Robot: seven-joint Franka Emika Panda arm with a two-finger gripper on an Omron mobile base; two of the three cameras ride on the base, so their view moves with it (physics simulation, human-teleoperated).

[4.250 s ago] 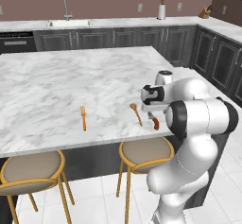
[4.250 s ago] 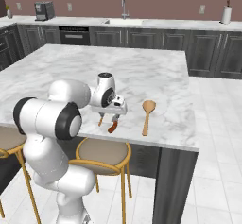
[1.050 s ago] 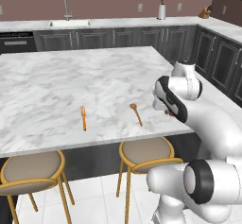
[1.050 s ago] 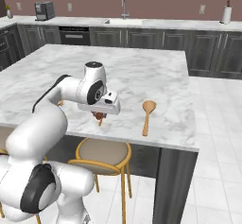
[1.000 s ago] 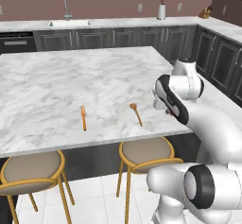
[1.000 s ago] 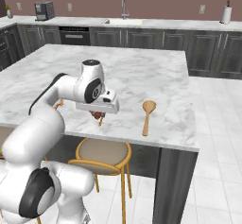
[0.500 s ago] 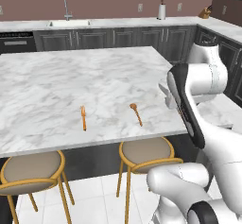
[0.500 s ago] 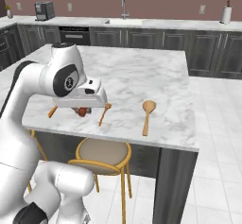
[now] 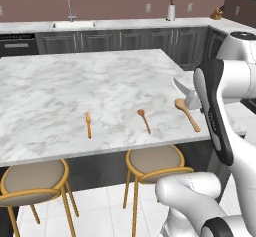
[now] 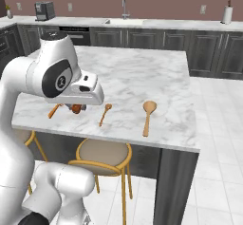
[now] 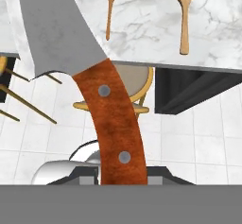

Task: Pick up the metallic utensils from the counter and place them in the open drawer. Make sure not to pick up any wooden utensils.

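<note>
Left base view: knife (image 9: 183, 92) blade showing beside arm, lifted above bench (image 9: 75, 91) edge. Right base view: brown handle under wrist. Hand view: end effector (image 11: 120, 173) pinching riveted handle; stiff, light, slick blade; handle grip best.

On and above the tabletop (image 9: 60, 91) there are four utensils: one knife (image 11: 75, 43) with a silver blade, one wooden fork (image 9: 88, 125), one small wooden spoon (image 9: 144, 120), one large wooden spoon (image 9: 186, 113); two stools (image 9: 35, 180) stand beneath.
</note>
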